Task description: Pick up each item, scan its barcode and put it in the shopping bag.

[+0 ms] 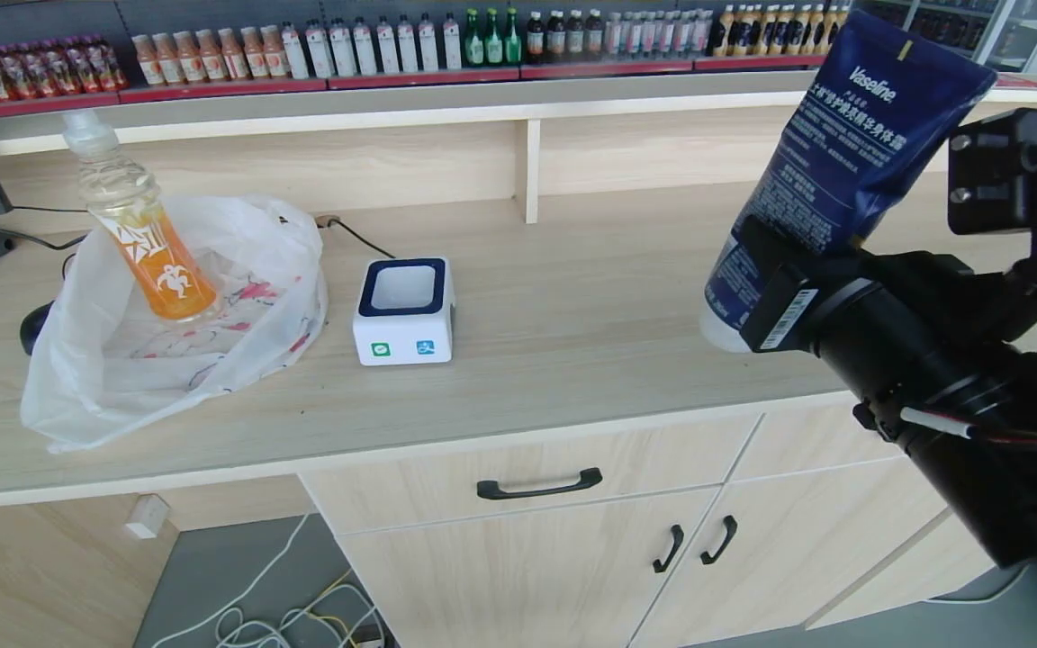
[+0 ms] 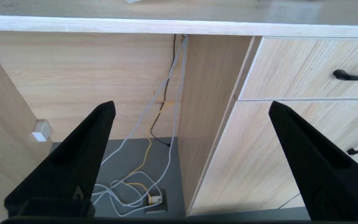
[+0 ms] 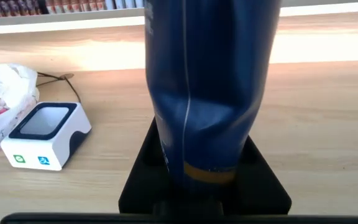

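Along the whole width of the scene runs the pale wood bench (image 1: 572,297), with drawers and cupboard doors below its near edge. On its left part lies the white shopping bag (image 1: 257,270), slumped with its mouth open. Over the right part hangs the dark blue tube (image 1: 852,144), lifted off the bench, cap end down and crimped end tipped up to the far right. The right jaws are closed on it near the cap.

A bottle of orange drink (image 1: 145,243) stands inside the bag, leaning to the far left, so that item looks done. Just right of the bag sits the white scanner (image 1: 404,310), its dark-framed window facing up, well apart from the tube. The left jaws stand wide open with nothing between them, about level with the bench top, just off its near edge.

By my reckoning the tube is picked up but not yet scanned. The next move calls for carrying it left until it is over the scanner's window and turning its barcode down towards the glass. I cannot tell which face carries the code. Only after that would it go on left into the bag, beside the bottle.
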Controlling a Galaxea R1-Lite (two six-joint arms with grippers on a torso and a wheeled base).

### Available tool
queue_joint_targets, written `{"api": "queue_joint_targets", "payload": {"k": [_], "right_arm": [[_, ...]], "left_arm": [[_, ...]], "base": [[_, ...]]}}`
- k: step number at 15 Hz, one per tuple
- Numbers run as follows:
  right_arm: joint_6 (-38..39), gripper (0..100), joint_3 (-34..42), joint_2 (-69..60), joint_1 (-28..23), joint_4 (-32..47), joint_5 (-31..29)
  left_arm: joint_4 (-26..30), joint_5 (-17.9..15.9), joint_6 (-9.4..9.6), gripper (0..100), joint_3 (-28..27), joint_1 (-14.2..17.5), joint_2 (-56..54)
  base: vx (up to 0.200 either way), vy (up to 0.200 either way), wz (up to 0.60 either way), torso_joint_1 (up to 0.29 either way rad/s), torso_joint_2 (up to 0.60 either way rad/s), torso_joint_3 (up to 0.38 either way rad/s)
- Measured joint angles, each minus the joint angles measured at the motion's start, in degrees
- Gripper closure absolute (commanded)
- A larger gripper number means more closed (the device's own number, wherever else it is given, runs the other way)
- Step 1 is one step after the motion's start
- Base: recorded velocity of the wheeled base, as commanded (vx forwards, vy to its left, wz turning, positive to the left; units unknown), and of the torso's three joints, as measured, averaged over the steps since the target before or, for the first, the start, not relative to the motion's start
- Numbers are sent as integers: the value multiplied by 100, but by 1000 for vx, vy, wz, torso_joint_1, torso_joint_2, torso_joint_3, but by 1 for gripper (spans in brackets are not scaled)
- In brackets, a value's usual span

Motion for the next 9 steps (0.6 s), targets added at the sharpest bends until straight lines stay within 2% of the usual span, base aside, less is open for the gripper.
{"api": "queue_joint_targets", "payload": {"k": [9], "right_arm": [[185,100,-269,356,18,-126,-27]], "left_arm": [[6,-2,11,0,0,-5,0]], "base": [[0,200,0,1,2,2]]}}
